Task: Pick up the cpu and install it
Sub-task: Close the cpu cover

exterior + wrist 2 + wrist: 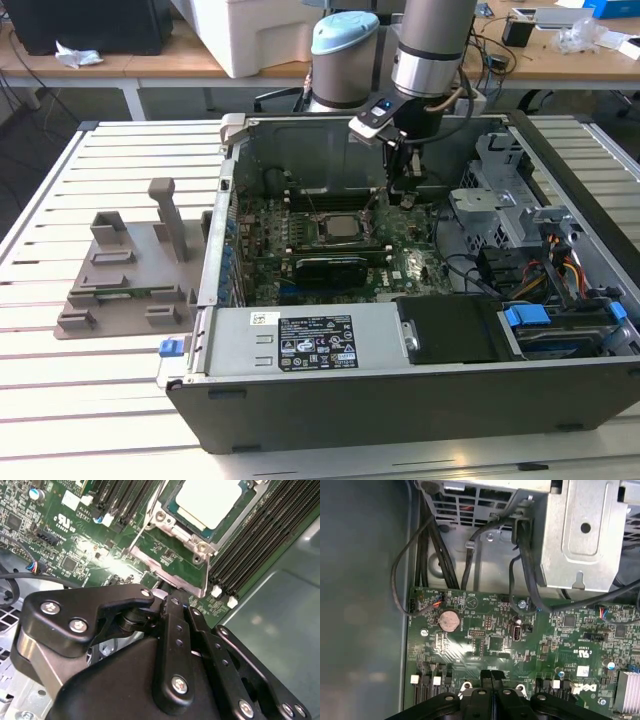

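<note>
1. The dark computer case [400, 410] is closest, with its lid off.
2. At the exterior view's left lies the grey plastic holder [125, 275].
3. The cpu [344, 228] sits in its socket on the green board [265, 245].
4. Just right hangs the gripper [405, 190]; its jaws seem pressed together, holding nothing.

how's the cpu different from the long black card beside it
Shape: the cpu is a small square, while the expansion card is a long rectangle and much larger. Colour: the cpu has a silvery-grey top, and the expansion card is black. Both sit on the green motherboard.
</note>
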You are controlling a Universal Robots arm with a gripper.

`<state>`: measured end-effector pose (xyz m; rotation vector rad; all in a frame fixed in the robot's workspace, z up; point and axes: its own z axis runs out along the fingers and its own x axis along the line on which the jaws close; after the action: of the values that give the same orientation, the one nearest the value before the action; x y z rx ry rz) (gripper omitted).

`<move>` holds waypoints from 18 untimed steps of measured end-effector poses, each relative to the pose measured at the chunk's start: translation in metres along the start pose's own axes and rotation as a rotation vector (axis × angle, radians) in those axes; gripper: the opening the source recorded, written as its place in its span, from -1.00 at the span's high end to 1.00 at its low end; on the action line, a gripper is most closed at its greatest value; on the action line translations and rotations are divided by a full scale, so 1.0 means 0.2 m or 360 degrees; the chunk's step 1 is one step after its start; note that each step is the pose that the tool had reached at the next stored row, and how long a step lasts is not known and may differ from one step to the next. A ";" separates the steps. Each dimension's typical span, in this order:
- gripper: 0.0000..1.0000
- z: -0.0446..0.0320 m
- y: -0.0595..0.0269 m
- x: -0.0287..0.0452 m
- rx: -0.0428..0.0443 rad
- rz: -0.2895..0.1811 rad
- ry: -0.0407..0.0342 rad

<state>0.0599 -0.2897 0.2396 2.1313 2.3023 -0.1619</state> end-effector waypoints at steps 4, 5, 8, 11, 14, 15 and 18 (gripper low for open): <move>0.79 0.002 -0.022 0.002 0.0000 0.0000 0.0000; 0.79 0.002 -0.031 0.002 0.0000 0.0000 0.0000; 0.79 0.004 -0.051 0.004 0.0000 0.0000 0.0000; 0.79 0.006 -0.076 0.006 0.0000 0.0000 0.0000; 0.79 0.008 -0.107 0.009 0.0000 0.0000 0.0000; 0.79 0.009 -0.118 0.010 0.0000 0.0000 0.0000; 0.79 0.011 -0.142 0.011 0.0000 0.0000 0.0000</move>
<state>0.0314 -0.2898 0.2395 2.1314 2.3022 -0.1618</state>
